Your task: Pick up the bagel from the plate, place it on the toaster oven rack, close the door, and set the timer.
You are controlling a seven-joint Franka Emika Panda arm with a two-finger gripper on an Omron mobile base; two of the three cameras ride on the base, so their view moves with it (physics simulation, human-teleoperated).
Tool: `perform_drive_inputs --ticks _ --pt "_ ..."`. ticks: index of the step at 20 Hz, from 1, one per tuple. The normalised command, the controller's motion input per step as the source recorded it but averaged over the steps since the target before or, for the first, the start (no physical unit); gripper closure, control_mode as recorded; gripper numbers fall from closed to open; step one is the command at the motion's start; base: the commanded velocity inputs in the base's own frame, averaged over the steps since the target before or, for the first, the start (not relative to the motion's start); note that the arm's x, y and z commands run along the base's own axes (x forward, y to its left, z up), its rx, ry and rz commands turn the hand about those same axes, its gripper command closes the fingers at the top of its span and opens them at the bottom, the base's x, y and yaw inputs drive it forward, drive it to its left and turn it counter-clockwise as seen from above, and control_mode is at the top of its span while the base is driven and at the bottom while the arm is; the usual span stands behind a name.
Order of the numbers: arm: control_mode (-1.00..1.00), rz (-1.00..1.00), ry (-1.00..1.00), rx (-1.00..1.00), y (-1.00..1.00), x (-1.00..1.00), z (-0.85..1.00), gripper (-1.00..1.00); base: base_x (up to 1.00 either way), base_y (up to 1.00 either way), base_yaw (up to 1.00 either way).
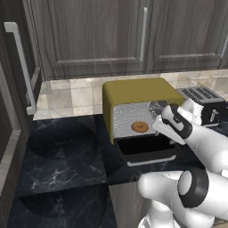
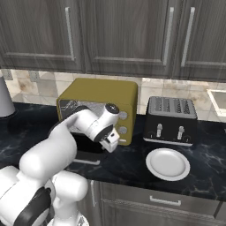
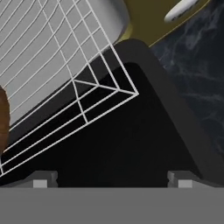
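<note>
On rack point(image 1: 127, 119) inside toaster oven point(image 1: 133, 91), bagel point(image 1: 140, 127) lies; door point(image 1: 147, 149) dropped open. Arm bent forward, claw point(image 3: 111, 177) released, empty, just above door. Plate point(image 2: 167, 163) bare on counter point(image 2: 132, 165), right.

A dark marbled counter point(image 2: 132, 170) runs below the cabinets. On it stands the yellow toaster oven point(image 2: 98, 106), against the tiled wall. Just to its right sits a black slot toaster point(image 2: 171, 120). In front of that toaster lies a white plate point(image 2: 167, 164), bare, near the counter's front edge and apart from both appliances.
</note>
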Motion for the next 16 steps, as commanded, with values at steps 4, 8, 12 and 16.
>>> perform_drive_inputs --ticks 4,8,12,16 --pt "-1.00 0.00 0.00 0.00 0.35 0.04 -0.19 -1.00 0.00 0.00 0.00" --pt "-1.00 0.00 0.00 0.00 0.23 0.17 -0.10 -1.00 0.00 0.00 0.00" --pt "-1.00 0.00 0.00 0.00 0.11 0.31 -0.07 -1.00 0.00 0.00 0.00" --pt "-1.00 0.00 0.00 0.00 0.03 0.40 -0.02 -1.00 0.00 0.00 0.00"
